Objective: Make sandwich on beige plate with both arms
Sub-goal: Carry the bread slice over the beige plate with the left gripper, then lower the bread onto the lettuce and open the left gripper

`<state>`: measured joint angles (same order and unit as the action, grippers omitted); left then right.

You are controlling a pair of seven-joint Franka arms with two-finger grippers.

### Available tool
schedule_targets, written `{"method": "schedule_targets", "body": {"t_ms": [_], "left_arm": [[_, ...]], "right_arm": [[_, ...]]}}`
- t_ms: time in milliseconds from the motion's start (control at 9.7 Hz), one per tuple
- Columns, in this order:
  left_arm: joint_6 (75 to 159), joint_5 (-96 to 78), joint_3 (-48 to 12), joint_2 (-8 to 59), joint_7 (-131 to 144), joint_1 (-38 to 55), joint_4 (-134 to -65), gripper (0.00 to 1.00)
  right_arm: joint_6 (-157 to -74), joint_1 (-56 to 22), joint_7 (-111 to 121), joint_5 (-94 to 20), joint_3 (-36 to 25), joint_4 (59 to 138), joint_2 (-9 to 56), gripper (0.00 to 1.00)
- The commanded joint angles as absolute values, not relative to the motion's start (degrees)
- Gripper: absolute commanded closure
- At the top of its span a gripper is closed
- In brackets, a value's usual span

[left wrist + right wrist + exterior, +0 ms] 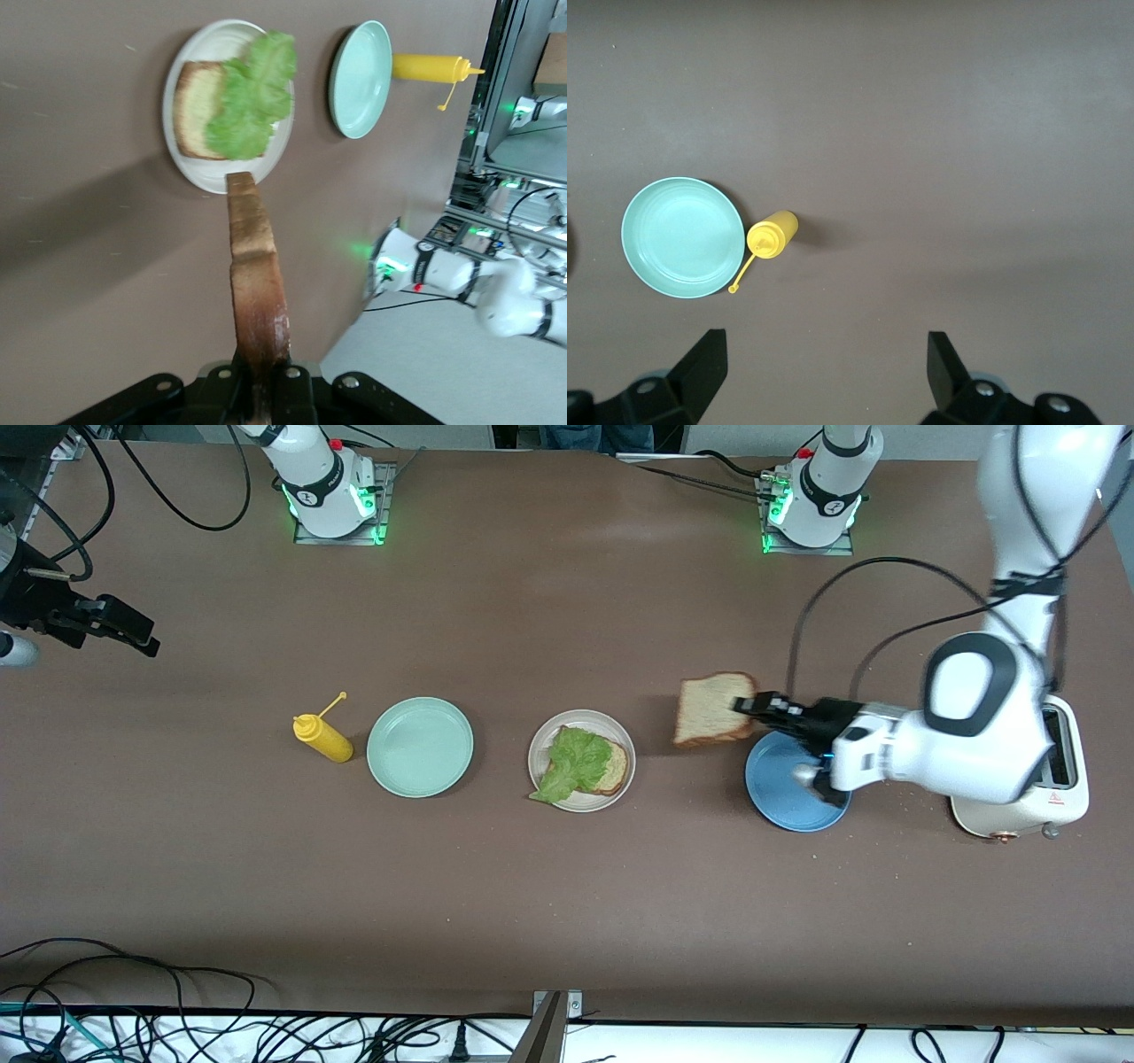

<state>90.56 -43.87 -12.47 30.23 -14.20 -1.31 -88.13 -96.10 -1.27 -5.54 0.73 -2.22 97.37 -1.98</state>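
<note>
The beige plate holds one tan bread slice with a green lettuce leaf on it. My left gripper is shut on the edge of a second bread slice and holds it in the air between the beige plate and the blue plate. In the left wrist view the held slice sticks out edge-on from the left gripper toward the beige plate and lettuce. My right gripper is open and empty, waiting high over the right arm's end; its jaws stand wide apart.
A mint green plate and a yellow mustard bottle lie beside the beige plate toward the right arm's end. A cream toaster stands at the left arm's end, partly covered by the left arm. Cables lie along the table's near edge.
</note>
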Motion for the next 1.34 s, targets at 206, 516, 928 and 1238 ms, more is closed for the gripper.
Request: {"method": "schedule_targets", "body": {"t_ms": [206, 516, 928, 1238], "left_arm": [[103.66, -51.85, -11.87, 32.51, -3.9, 7.62, -86.48, 1.0], [112.92, -56.94, -11.87, 35.06, -2.11, 12.03, -86.75, 1.0], [122.15, -58.27, -11.87, 38.49, -2.11, 16.16, -86.75, 1.0], [125.14, -59.06, -11.87, 39.63, -2.11, 17.74, -86.75, 1.0]], "right_arm": [[-95.19, -0.7, -6.07, 0.0, -1.93, 96.15, -1.14, 0.0], [-93.25, -0.7, -6.15, -0.18, -2.02, 95.63, -1.49, 0.0], [-92.81, -0.53, -5.45, -1.48, -2.99, 95.19, -1.32, 0.0], [-92.99, -0.7, -6.06, -1.94, -2.37, 94.75, -1.49, 0.0]]}}
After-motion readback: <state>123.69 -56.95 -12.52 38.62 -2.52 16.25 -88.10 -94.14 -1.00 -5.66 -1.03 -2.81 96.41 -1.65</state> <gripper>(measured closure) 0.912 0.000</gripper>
